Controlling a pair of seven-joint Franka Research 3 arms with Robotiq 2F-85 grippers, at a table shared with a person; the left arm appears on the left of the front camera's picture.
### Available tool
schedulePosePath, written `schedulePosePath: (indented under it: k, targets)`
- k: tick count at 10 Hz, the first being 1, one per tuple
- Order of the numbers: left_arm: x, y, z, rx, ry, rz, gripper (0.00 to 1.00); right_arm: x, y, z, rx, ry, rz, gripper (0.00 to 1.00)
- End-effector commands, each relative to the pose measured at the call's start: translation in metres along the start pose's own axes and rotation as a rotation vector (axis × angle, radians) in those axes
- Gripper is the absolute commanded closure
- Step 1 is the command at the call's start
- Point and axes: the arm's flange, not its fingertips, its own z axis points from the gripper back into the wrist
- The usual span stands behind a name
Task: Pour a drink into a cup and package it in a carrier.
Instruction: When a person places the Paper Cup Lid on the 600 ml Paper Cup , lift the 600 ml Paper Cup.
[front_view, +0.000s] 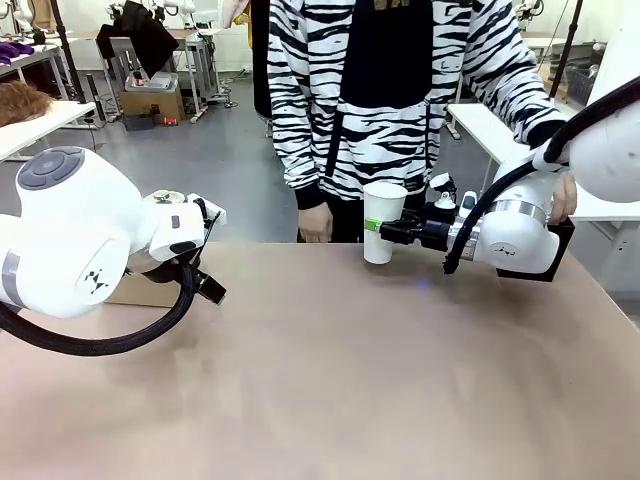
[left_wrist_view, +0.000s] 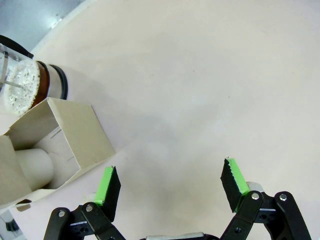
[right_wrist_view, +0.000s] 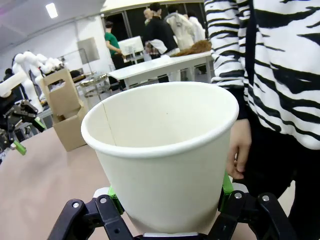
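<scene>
Fingers (right_wrist_view: 227, 186) of the right gripper (front_view: 378, 228) pinch the empty cup (front_view: 385, 205) upright near the far edge of the table (front_view: 320, 380). The left gripper (left_wrist_view: 171, 184) hangs spread beside the carrier (left_wrist_view: 75, 135). To do this well, grip the paper lightly and keep it level, so it neither buckles nor tips before pouring.

A pinkish-beige tabletop (left_wrist_view: 200, 80) stretches flat ahead of the left fingers (left_wrist_view: 108, 189) and between them. Up and to the left of those fingers sits a pale rounded shape (left_wrist_view: 35, 167), possibly a lidded white cup. Past the right fingers (right_wrist_view: 111, 212), on their right side, hangs a person's zebra-striped top (right_wrist_view: 280, 60). Farther beyond them stands a white table (right_wrist_view: 160, 64). In the front view, a black box (front_view: 563, 250) lies behind the right fingers, on the wrist side.
</scene>
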Motion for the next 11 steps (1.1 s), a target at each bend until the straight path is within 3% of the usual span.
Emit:
schedulePosePath:
  k: [1,11]
  targets:
    - [0.0001,-0.0003,0.0006,-0.001,-0.001,-0.001,0.0,0.0037,0.0019,0.0001,-0.001,-0.01,-0.009,0.2]
    - [0.0001,-0.0003,0.0006,-0.001,-0.001,-0.001,0.0,0.0037,0.0019,0.0001,-0.001,-0.01,-0.009,0.2]
